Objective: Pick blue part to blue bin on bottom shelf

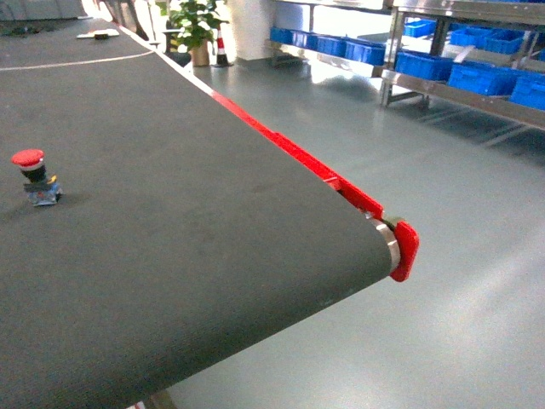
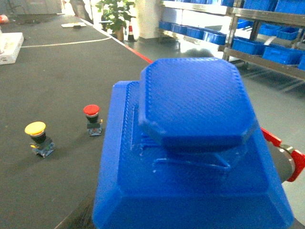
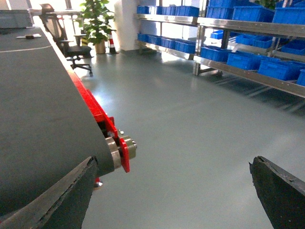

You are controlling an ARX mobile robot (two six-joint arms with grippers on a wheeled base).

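One blue part (image 2: 195, 143) fills left wrist view | right pincer (image 3: 174, 191) spread

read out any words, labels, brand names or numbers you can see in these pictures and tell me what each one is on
None can be read.
Small blue base of the red mushroom push button: any marking is too blurred.
Blue plastic bins on the steel rack: no label legible.
Large blue plastic part: only moulded texture, no text.

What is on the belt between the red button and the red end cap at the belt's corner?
Nothing: in the head view only bare dark belt lies between the red button and the red end cap.
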